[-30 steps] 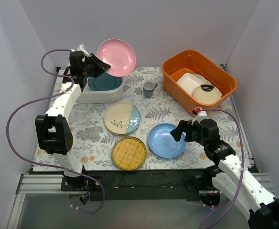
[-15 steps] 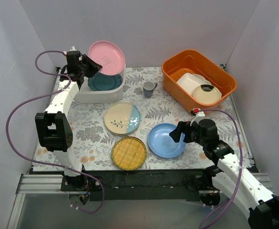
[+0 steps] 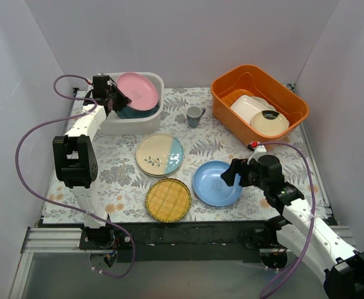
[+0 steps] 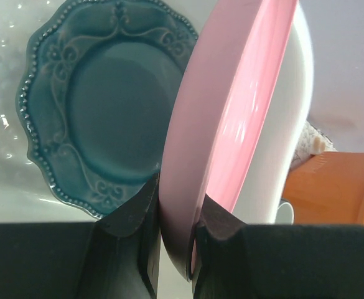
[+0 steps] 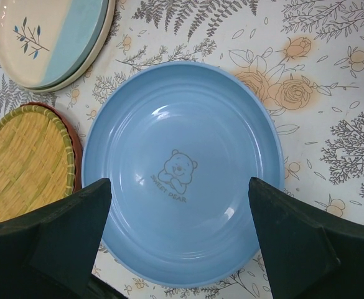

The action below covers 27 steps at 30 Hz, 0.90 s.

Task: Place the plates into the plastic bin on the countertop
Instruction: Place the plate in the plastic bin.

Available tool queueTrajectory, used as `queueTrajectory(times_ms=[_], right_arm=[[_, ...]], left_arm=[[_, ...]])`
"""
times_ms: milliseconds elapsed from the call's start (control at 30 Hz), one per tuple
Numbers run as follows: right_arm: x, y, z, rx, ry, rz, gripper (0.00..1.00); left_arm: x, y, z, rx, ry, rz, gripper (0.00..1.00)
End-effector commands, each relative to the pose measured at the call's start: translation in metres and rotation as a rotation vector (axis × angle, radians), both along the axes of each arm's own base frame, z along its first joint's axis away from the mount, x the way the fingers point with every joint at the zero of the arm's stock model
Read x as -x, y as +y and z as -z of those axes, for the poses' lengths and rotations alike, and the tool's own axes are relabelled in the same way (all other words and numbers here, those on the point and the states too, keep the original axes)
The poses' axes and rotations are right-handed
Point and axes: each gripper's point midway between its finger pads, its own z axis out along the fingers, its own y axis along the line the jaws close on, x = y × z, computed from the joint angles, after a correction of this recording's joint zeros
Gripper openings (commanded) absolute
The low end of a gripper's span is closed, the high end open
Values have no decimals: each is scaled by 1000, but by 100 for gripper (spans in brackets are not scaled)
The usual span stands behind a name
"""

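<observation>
The left end effector (image 3: 114,99) pinches the near rim of a round pink plate (image 3: 138,90). In the left wrist view its two dark fingers (image 4: 129,230) press against either face of the edge. The plate stands tilted over the translucent white rounded plastic bin (image 3: 129,126) at the far left of the fern-printed white table (image 3: 116,168). Whether its lower edge touches anything inside cannot be told. It hides much of the scalloped teal plate (image 4: 101,112) lying flat on the bin's floor, and from above only a dark crescent of teal shows. The wrist view cuts off the pink plate at the top.

The right end effector (image 3: 233,173) hangs with its fingers spread wide over the right edge of a round light blue plate (image 5: 182,168) printed with a small bear, gripping nothing. Just left of that plate, a yellow woven round plate (image 3: 168,199) sits on a red-orange plate (image 5: 76,156), of which only a thin rim shows. A cream-and-light-blue plate (image 3: 159,154) with a leaf sprig has a second rim beneath it, otherwise hidden.

The woven plate lies near the table's front edge. Bare table shows around the small grey cup (image 3: 195,115). An orange plastic bin (image 3: 222,103) at the far right holds a white rectangular dish (image 3: 249,106), partly covered by a round cream dish (image 3: 270,123).
</observation>
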Motion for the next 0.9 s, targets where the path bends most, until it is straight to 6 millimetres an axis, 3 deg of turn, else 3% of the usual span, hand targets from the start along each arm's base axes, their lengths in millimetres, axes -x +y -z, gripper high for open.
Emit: queueTrajectory(times_ms=[0, 200, 400, 567, 600, 633, 800, 867], right_arm=[[-4, -1, -1, 2, -18, 15, 97], [-3, -4, 12, 11, 36, 49, 96], [-1, -11, 27, 21, 84, 108, 96], [0, -21, 28, 31, 82, 162, 97], [0, -21, 27, 29, 81, 163, 97], [-2, -26, 27, 45, 72, 188, 97], [-1, -31, 33, 69, 102, 218, 97], [0, -33, 38, 76, 124, 232, 96]], left_arm=[[-4, 7, -5, -28, -19, -9, 0], [-2, 14, 13, -70, 32, -28, 0], [0, 16, 17, -80, 45, -32, 17], [6, 21, 23, -100, 60, -51, 44], [7, 22, 20, -102, 56, -54, 56], [9, 23, 22, -106, 61, -59, 60], [11, 32, 3, -148, 30, -93, 90], [14, 35, -10, -154, 5, -105, 98]])
